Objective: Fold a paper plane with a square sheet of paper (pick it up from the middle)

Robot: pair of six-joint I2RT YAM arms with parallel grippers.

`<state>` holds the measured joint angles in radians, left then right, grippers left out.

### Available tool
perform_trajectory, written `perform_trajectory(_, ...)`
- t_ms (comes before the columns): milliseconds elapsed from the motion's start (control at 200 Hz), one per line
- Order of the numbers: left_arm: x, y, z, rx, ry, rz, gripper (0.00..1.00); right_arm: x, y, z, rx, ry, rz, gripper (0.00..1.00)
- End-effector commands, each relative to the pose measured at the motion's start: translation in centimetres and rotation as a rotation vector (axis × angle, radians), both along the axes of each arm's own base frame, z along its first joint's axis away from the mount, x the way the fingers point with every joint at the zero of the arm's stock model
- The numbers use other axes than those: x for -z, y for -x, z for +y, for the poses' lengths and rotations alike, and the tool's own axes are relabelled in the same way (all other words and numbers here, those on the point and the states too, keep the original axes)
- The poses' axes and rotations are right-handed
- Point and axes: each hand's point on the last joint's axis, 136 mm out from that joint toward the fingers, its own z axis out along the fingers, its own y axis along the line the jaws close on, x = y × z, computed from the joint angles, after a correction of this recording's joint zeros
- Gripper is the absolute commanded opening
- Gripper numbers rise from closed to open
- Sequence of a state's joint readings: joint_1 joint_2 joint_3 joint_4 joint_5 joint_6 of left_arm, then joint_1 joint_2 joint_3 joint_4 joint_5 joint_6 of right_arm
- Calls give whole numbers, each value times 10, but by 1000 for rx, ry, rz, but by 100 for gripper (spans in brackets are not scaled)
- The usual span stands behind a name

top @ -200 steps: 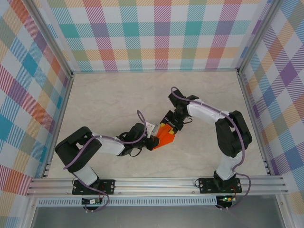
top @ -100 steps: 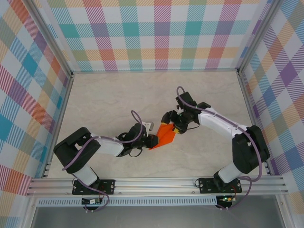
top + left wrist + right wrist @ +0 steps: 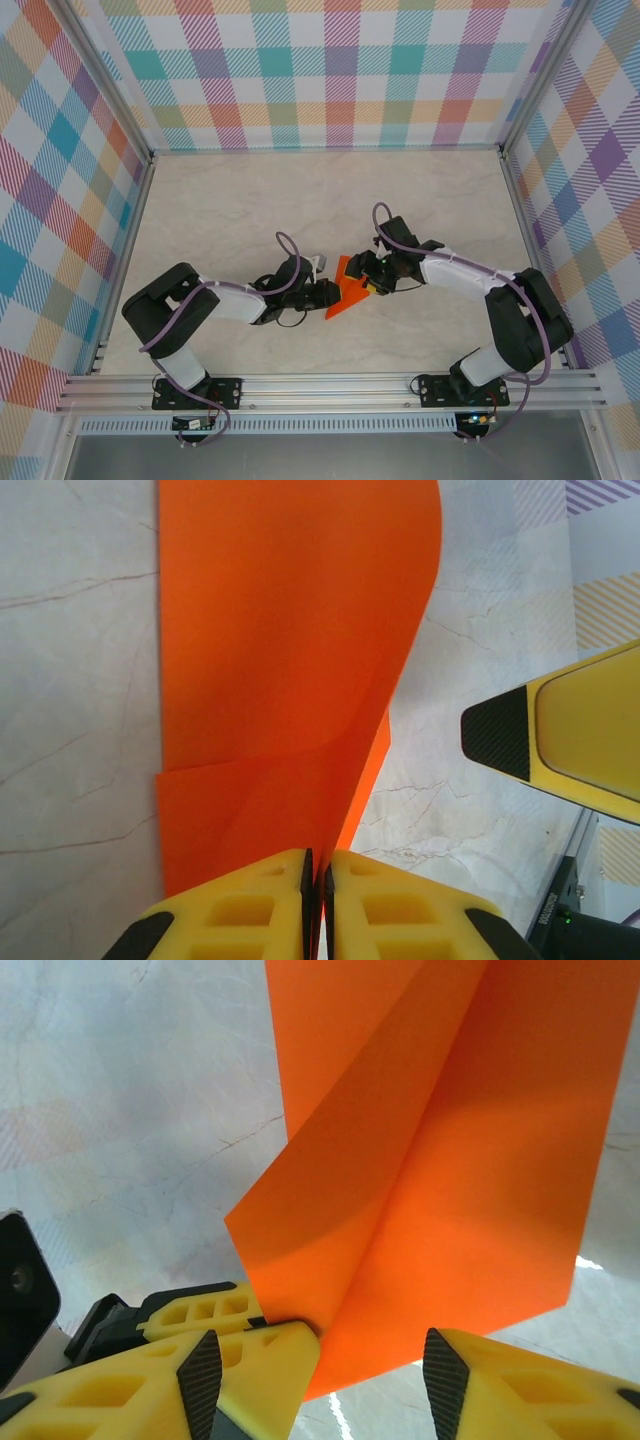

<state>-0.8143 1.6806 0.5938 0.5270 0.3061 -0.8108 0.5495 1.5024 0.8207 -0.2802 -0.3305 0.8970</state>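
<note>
Paper (image 3: 343, 291), folded into an orange wedge, is seen mid-frame in the top view, long axis near vertical. Its left edge is clamped by the closed left gripper (image 3: 318, 865); the open right gripper (image 3: 318, 1368) is set astride its right edge.

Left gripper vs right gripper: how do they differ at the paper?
Left gripper is shut on an edge of the folded orange paper; right gripper is open, paper edge between its spread fingers. Left gripper reaches from the paper's left side, right gripper from its right. Both have yellow fingers with black pads.
</note>
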Motion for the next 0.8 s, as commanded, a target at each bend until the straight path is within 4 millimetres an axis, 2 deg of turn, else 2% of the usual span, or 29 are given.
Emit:
perform_trajectory(0,-5,-4,-5,-27,55,41,13,-1,-7,5,-13,-32,-46,54)
perform_trajectory(210,-4,-7,5,-94,81,53,12,12,-10,5,-9,-11,-21,46)
perform_trajectory(425,-1,-6,9,-106,88,74,12,21,-16,10,-17,-5,-5,46)
perform_trajectory(795,-1,-7,4,-80,112,86,13,30,-21,13,-39,16,13,47)
